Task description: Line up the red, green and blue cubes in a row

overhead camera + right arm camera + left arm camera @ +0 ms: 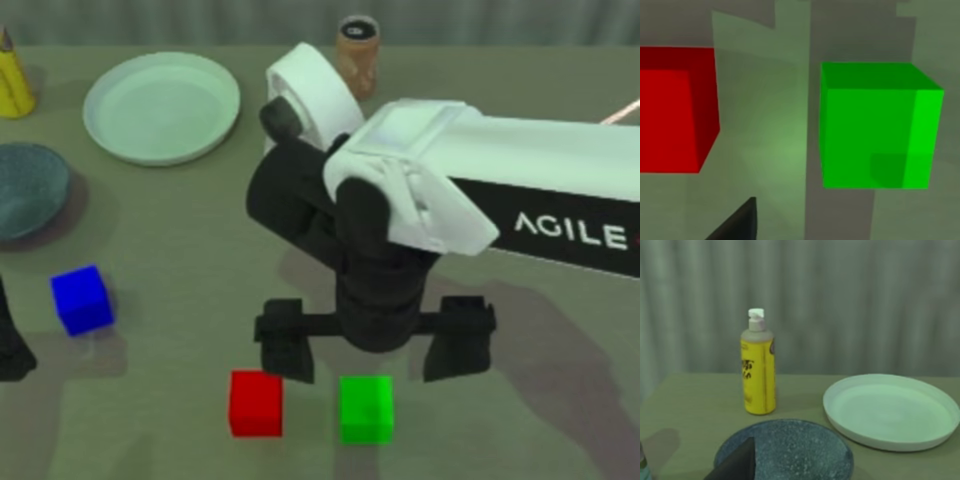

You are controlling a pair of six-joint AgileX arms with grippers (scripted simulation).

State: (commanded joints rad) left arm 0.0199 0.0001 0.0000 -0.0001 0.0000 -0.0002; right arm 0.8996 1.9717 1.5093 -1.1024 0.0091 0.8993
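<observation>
Just below the right gripper's spread fingers lie red cube and green cube.

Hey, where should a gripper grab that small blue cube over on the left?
Probably from straight above the small blue cube, closing on two opposite vertical faces: it sits flat and alone, slightly turned, so the fingers should turn to match. The left gripper is nearest.

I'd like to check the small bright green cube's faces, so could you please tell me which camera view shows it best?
The right wrist view: the small bright green cube fills much of the picture, top and side faces plain. The top view shows the green cube whole but smaller, beside the red cube. The left wrist view does not show it.
</observation>
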